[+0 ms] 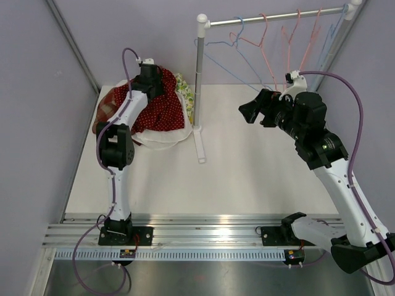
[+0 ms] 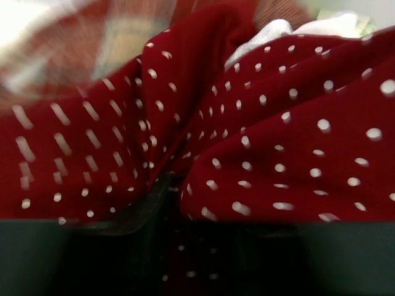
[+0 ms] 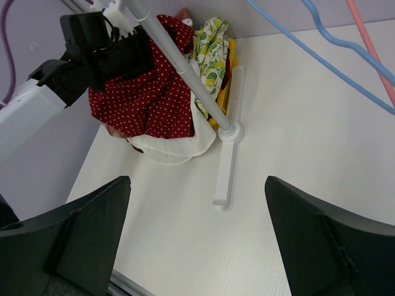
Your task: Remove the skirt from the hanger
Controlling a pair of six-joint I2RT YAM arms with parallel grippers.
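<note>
On the white table (image 1: pixel 259 179) between lilac walls, the left gripper (image 1: pixel 150 81) is sunk into the red white-dotted skirt (image 1: pixel 165 111). The skirt lies off any hanger atop a heap by the left wall, with one white garment (image 1: pixel 162 139) beneath and one lemon-print cloth (image 3: pixel 212 38) beside it. The left wrist view gives only blurred red folds, so I cannot tell whether the jaws grip. The right gripper (image 3: pixel 197 243) hangs spread wide, holding nothing, past the single rack (image 1: pixel 199 92), whose rail carries bare blue and pink wire hangers (image 1: pixel 266 58).
</note>
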